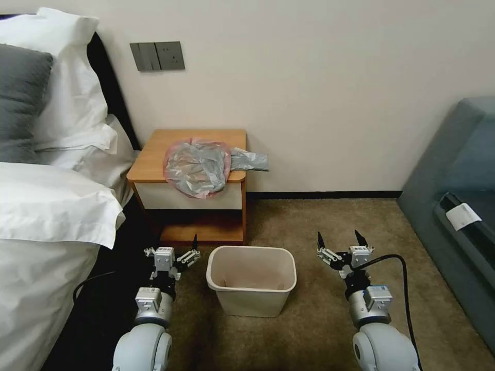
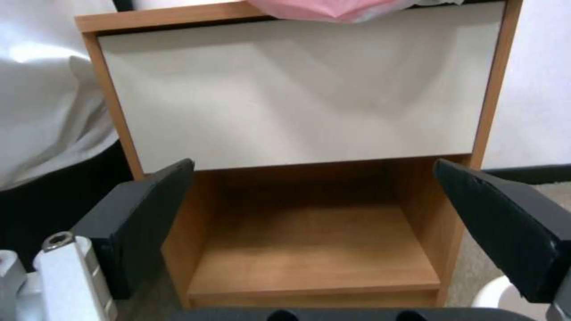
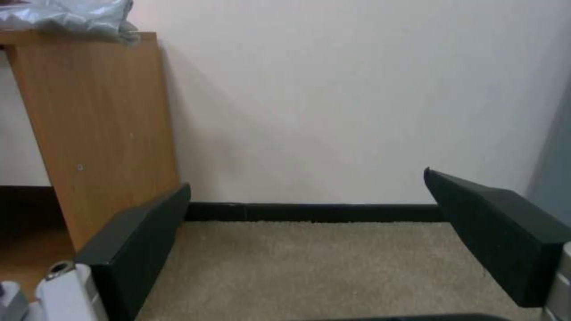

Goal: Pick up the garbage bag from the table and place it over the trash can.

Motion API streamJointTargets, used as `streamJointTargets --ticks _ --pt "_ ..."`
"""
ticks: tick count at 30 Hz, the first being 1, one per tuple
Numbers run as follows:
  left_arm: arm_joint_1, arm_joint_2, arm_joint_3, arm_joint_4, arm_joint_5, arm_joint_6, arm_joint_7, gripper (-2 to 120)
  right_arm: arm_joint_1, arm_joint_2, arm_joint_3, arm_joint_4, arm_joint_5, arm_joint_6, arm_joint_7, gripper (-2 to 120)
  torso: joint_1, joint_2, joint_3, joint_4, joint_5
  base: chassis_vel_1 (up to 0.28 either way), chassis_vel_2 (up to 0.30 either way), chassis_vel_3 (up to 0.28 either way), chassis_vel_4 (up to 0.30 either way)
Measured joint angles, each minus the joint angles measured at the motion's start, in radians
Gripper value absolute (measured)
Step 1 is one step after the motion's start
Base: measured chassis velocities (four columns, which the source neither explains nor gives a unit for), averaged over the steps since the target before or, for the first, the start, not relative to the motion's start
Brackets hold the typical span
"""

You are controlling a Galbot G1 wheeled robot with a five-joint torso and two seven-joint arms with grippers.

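A: What is in the bin (image 1: 251, 278)?
B: Nothing. It sits low in the middle, on the carpet (image 1: 309, 319).
A: Where is the bag (image 1: 198, 167)?
B: Up on the table (image 1: 154, 154), flat. Its long side runs left to right, a grey end sticking out right.
A: The claws?
B: The left claw (image 1: 174, 253) and right claw (image 1: 340, 241) are wide open, holding nothing, one on each side of the bin.

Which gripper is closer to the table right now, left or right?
The left gripper, open beside the trash can, sits just in front of the table, facing its drawer and shelf. The right gripper, also open, is off past the table's right side, over carpet.
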Motion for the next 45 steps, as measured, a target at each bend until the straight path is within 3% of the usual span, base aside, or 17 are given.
streamJointTargets --ticks 45 --pt "0.002 0.000 -0.001 -0.004 -0.001 0.000 0.000 100 -0.002 0.001 0.001 0.002 0.000 0.000 0.000 100 0.000 0.000 0.000 0.0001 0.0000 0.000 0.000 0.000 0.000"
